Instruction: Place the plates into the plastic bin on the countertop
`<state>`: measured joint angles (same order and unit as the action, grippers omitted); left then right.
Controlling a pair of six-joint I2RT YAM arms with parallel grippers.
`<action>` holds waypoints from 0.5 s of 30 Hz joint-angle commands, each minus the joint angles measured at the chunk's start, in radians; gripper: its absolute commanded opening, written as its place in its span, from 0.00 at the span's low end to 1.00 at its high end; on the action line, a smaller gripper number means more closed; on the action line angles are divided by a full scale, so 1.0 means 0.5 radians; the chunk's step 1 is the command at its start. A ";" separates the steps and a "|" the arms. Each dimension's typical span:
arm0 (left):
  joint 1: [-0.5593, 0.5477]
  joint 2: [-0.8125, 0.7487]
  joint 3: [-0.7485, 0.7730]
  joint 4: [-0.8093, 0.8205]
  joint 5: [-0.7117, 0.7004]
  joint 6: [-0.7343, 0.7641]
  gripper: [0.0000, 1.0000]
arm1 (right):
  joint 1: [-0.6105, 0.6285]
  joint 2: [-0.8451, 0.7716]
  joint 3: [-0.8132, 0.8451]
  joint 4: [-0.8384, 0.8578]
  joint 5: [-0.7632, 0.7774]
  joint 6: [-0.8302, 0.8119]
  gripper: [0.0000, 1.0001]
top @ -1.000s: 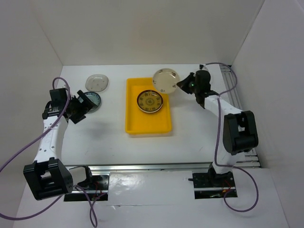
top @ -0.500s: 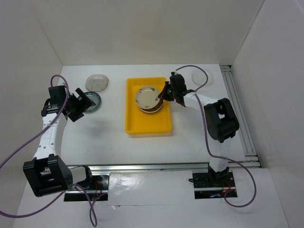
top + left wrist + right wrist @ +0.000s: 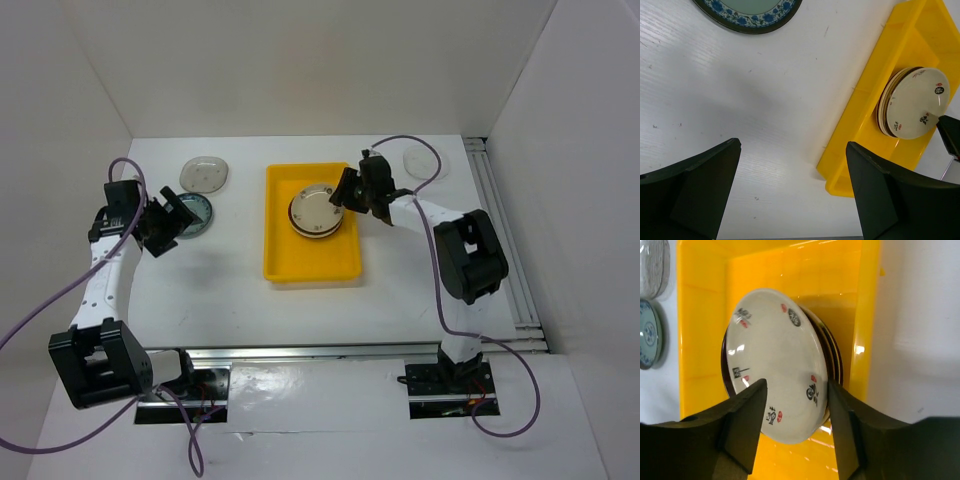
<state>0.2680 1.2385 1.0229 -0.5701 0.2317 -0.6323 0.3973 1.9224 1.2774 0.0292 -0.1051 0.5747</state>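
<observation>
right gripper (image 3: 350,192) hangs at the right rim of the yellow bin (image 3: 310,262). its jaws stand a moderate way apart, and the wrist view shows the face of the cream plate (image 3: 775,365) in the gap, not pinched edge-on, so i read it as empty. that plate, with small dark and red marks, lies tilted on top of a short stack (image 3: 834,357) of darker-rimmed plates in the far half of the bin. the right arm reaches low and leftward across the countertop (image 3: 400,290), wrist turned so the fingers point into the bin.

left gripper (image 3: 165,222) hovers with its jaws spread wide and nothing between them, just beside the teal-blue plate (image 3: 747,12), which sits flat on the counter left of the bin. a clear glass plate (image 3: 205,173) lies behind it, and another clear dish (image 3: 425,160) lies at the back right. the left arm is raised at the elbow, with the wrist angled down toward the surface.

these dishes look light, rigid and glossy, probably slick under the pads and likely to chip if dropped onto the stack. the rim is the sensible place to hold, one finger over and one under. a plate lying flat gives little room beneath, so the teal-blue one may need tipping or a slide first.
</observation>
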 commanded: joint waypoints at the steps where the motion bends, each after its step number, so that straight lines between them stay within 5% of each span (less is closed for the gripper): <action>1: 0.013 0.036 0.034 -0.001 0.015 0.010 1.00 | 0.055 -0.270 -0.030 0.061 -0.005 -0.063 0.61; 6: 0.013 0.115 0.053 -0.001 -0.003 -0.055 1.00 | 0.095 -0.494 -0.094 0.061 0.017 -0.082 0.88; 7: 0.013 0.161 0.053 -0.001 -0.022 -0.112 1.00 | 0.122 -0.574 -0.112 0.061 0.017 -0.103 0.99; 15: 0.096 0.241 -0.073 0.149 -0.175 -0.472 1.00 | 0.144 -0.804 -0.146 -0.071 0.057 -0.162 1.00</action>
<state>0.2977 1.3636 1.0145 -0.5552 0.1936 -0.7692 0.4633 1.5715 1.2266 0.0261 -0.0967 0.5243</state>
